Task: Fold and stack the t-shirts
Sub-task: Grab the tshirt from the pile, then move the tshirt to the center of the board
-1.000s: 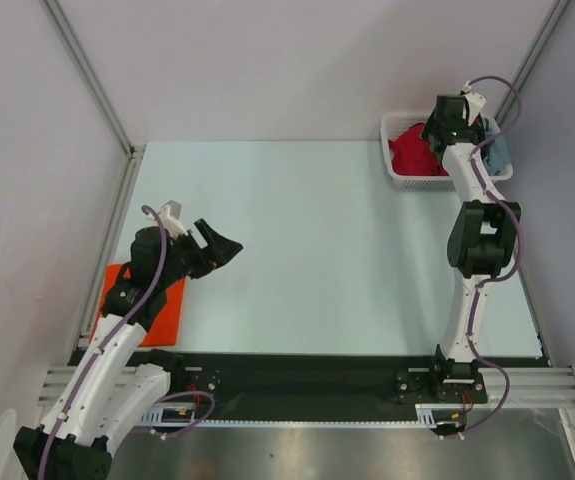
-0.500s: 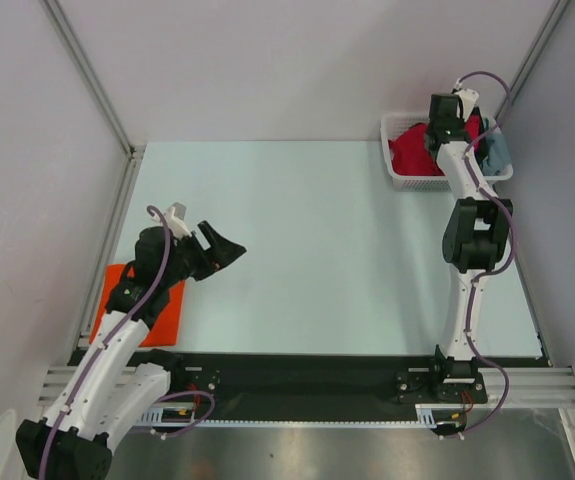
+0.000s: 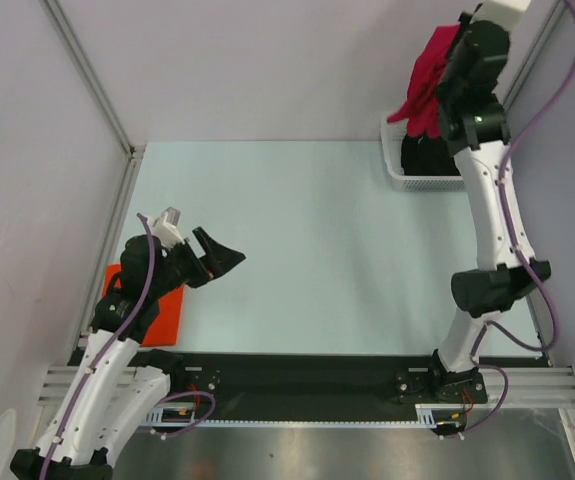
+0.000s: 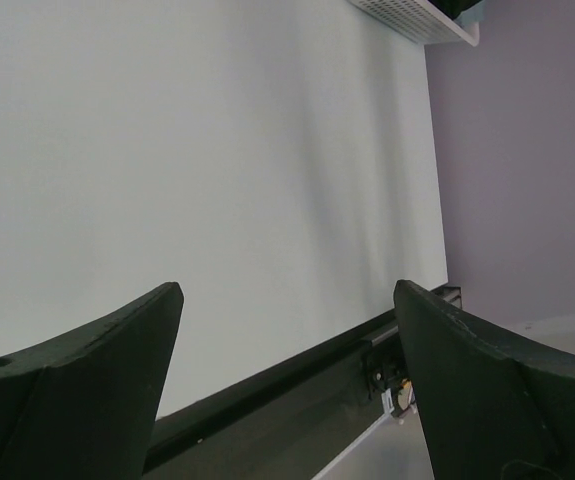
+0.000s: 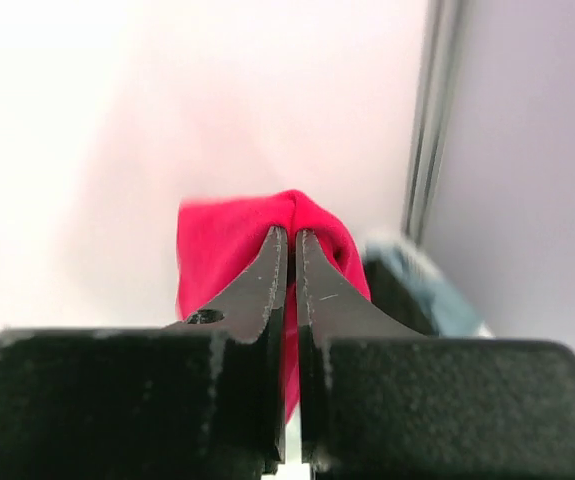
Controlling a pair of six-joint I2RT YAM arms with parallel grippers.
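The crimson red t-shirt (image 3: 430, 82) hangs bunched in the air above the white basket (image 3: 395, 160) at the back right, pinched by my right gripper (image 3: 455, 50). In the right wrist view the gripper (image 5: 292, 232) is shut on a fold of the red cloth (image 5: 207, 262). The orange t-shirt (image 3: 163, 317) lies folded flat at the table's near left, partly under my left arm. My left gripper (image 3: 217, 255) hovers open just right of it, over bare table, and its fingers (image 4: 97, 350) hold nothing.
The white lattice basket holds dark cloth (image 3: 429, 158), and a pale blue cloth (image 5: 419, 275) shows in it. A metal rail (image 3: 107, 235) runs along the table's left edge, a black strip (image 3: 307, 370) along the near edge. Grey walls enclose three sides.
My right arm has risen high, lifting the red t-shirt out of the basket after shutting on it. My left gripper stayed roughly in place and widened slightly.
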